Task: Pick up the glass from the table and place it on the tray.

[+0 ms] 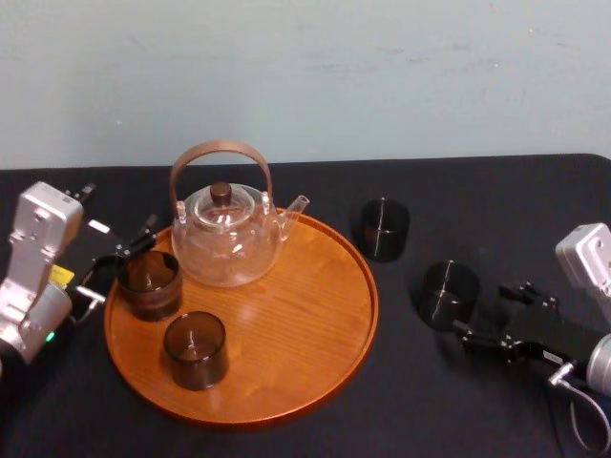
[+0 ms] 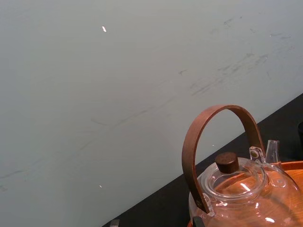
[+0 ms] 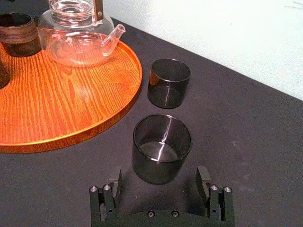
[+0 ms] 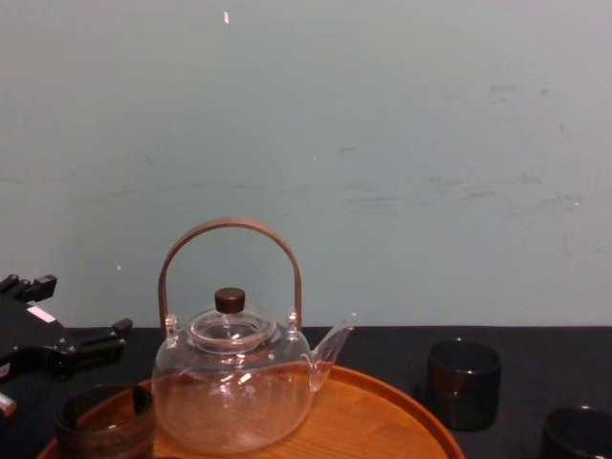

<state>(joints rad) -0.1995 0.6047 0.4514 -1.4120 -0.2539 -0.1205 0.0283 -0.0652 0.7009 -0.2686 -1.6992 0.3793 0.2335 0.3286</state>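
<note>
While the left gripper (image 1: pixel 116 260) sits at the left edge of the tray (image 3: pixel 57 106), the right gripper (image 3: pixel 158 172) is down low over the black table (image 1: pixel 496 200), off to the tray's right. From where I stand its two fingers (image 3: pixel 115 177) are spread wide, wider than the glass (image 3: pixel 162 147), and they have hold of nothing. The glass stands upright on the cloth right at the mouth of that gap, just in front of the fingertips, and I see neither one touching it. It is a dark, smoky tumbler, empty, close to the tray's rim but clear of it. A second dark glass (image 3: pixel 168 82) stands farther back on the table, near the spout of the clear teapot (image 1: pixel 226 239). The teapot, with its curved wooden handle and small brown knob, sits at the back of the tray. Two more glasses are on the wood: one with a brown band (image 1: pixel 150 283) at the left rim, right beside the left gripper, and another (image 1: pixel 195 349) nearer the front. The left gripper is open.
</note>
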